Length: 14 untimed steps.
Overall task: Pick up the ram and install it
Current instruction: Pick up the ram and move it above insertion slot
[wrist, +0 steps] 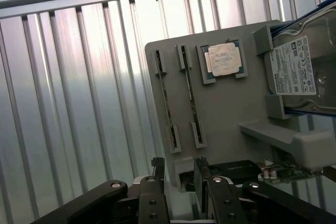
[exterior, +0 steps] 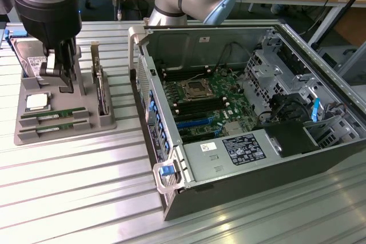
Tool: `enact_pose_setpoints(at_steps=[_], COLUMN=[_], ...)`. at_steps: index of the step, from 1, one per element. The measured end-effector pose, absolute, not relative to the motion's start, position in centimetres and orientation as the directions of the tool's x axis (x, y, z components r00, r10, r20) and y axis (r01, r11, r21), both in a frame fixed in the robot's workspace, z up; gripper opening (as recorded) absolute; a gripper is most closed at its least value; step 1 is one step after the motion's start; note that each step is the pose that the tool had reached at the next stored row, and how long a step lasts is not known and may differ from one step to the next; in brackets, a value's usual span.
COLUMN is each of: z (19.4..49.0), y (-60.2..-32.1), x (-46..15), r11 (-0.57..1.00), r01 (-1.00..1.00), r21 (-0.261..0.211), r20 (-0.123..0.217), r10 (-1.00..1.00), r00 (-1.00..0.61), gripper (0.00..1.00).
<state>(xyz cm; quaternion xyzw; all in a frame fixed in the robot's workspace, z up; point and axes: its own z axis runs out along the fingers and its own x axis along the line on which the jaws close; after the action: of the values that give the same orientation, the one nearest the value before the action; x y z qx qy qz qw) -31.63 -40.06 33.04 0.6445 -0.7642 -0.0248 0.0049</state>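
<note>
My gripper (wrist: 178, 162) hangs above the grey plastic tray (wrist: 226, 114) on the ribbed metal bench (wrist: 79, 103), fingers (wrist: 157, 183) spread, gripping nothing. The long green ram stick (wrist: 167, 100) lies slotted there; I'd centre on its length, square across its faces.

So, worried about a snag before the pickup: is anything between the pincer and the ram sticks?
Nothing visible does. The open pincer hangs over the grey tray, and the ram sticks lie uncovered in their slots, with open air between them.
</note>
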Motion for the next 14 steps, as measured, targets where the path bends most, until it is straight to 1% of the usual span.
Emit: enact_pose_setpoints(at_steps=[14], z=[32.31], y=[-40.08], x=[-31.63], r11=[0.151], r01=[-0.988], r21=[0.044], r20=[-0.024], r10=[-0.988], r00=[-0.152], gripper=[0.36])
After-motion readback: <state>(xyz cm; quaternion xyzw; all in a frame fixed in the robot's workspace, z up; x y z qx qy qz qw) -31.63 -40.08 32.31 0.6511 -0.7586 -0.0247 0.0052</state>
